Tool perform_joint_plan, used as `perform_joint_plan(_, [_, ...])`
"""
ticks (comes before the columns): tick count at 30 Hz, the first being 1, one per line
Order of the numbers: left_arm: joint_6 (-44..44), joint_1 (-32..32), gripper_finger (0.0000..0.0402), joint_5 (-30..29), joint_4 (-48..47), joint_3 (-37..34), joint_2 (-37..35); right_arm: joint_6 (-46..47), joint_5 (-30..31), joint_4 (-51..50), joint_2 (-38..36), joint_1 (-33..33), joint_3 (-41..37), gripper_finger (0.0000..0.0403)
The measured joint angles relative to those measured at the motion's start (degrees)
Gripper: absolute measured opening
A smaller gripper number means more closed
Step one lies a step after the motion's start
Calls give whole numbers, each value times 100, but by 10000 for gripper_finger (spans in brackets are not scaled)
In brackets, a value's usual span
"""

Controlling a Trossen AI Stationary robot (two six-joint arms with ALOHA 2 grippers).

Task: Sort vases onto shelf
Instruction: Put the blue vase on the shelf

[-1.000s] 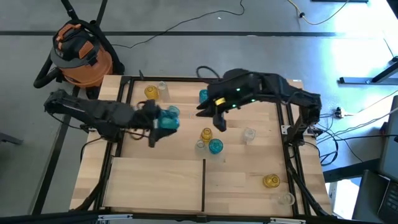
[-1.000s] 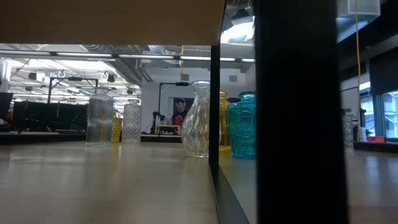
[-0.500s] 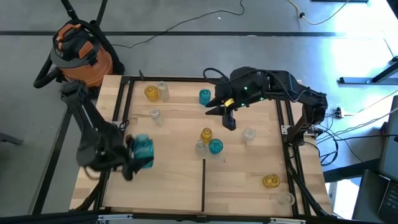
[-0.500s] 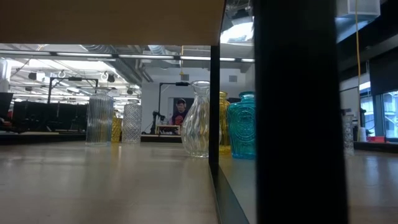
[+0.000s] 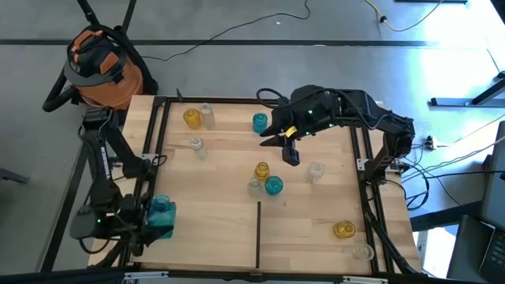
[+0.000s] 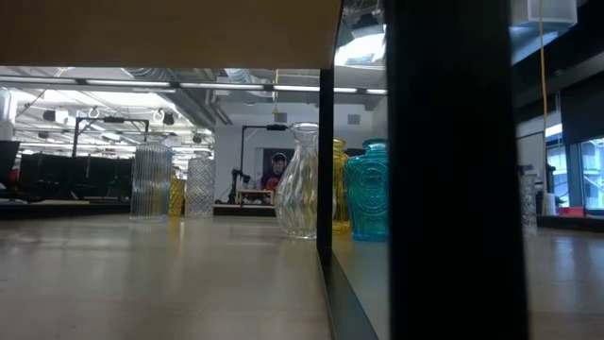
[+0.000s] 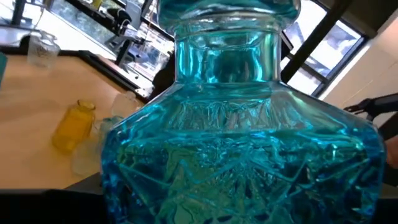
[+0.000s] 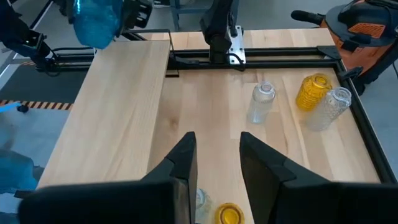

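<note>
My left gripper (image 5: pixel 156 219) is at the table's near left, over the left rail of the shelf (image 5: pixel 205 229), shut on a teal vase (image 5: pixel 162 214) that fills the left wrist view (image 7: pixel 249 155). My right gripper (image 5: pixel 290 155) hovers open over the far middle, with bare wood between its fingers (image 8: pixel 214 165). Standing on the table top are an amber vase (image 5: pixel 192 118), two clear vases (image 5: pixel 207 114) (image 5: pixel 196 145), a teal vase (image 5: pixel 259 121), a middle cluster of amber (image 5: pixel 262 170), clear (image 5: pixel 254 186) and teal (image 5: pixel 274 185), and a clear vase (image 5: pixel 316 170). My left gripper holds the teal vase by its wide faceted body (image 7: pixel 249 168), which sits between the two fingers. The fingers come level from the table's left side. In the wrist view the vase hides them, so the exact spots of contact do not show. The neck (image 7: pixel 227 50) points up in that view.
An amber vase (image 5: pixel 343 229) and a clear vase (image 5: pixel 361 252) stand at the near right. Black frame rails (image 5: pixel 154 142) edge the wood and a dark line (image 5: pixel 259 237) splits its near half. An orange vacuum (image 5: pixel 99 67) sits beyond the far left corner.
My left gripper has swung with the teal vase from the far-left middle of the table toward the near left edge, sinking and rolling as it went. The vase stays in the hold. The standing vases have not moved.
</note>
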Motion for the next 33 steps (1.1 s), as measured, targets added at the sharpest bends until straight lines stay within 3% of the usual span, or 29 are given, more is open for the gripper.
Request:
perform_joint_plan(4, [77,-186,301,26,-243,-1,71,1,1,1,3,0,0,85])
perform_joint_plan(7, [662,-240,301,51,-446,-1,65,1,42,24,44,0,1,85])
perform_joint_plan(12, [997,381,301,279,-544,-186,-142,1,68,69,113,0,4,85])
perform_joint_plan(14, [973,830,301,911,-653,-343,-306,14,240,67,127,0,0,85])
perform_joint_plan(18, [1226,1921,301,2775,-637,-616,-517,133,659,239,-14,0,0,85])
perform_joint_plan(23, [1744,3295,301,4880,-295,-774,-505,295,716,138,-394,0,2,85])
perform_joint_plan(28, [2425,4219,301,6045,199,-773,-382,594,885,-290,-747,7,2,85])
perform_joint_plan(33, [2582,4792,301,7047,1333,-773,132,751,1130,-646,-1059,7,4,85])
